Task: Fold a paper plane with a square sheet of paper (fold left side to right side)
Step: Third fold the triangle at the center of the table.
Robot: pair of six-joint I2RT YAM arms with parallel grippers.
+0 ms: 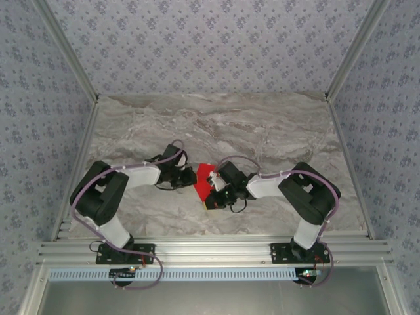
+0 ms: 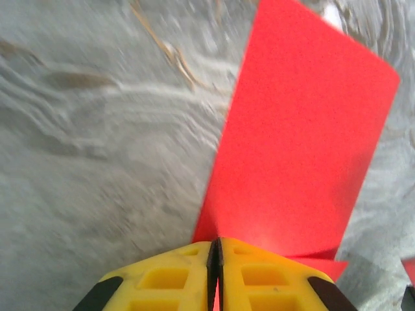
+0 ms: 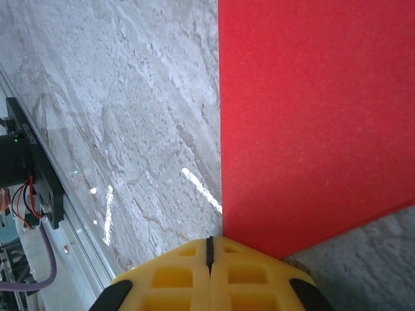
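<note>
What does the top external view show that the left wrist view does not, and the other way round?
Top external view: the white and black left arm and right arm, their bases on the aluminium rail, and the blue patterned walls. Left wrist view: close up, the yellow fingers of the left gripper slightly open over the thin bright red paper sheet, with a second red layer under it. Shared: the red sheet and the grey marble table.
</note>
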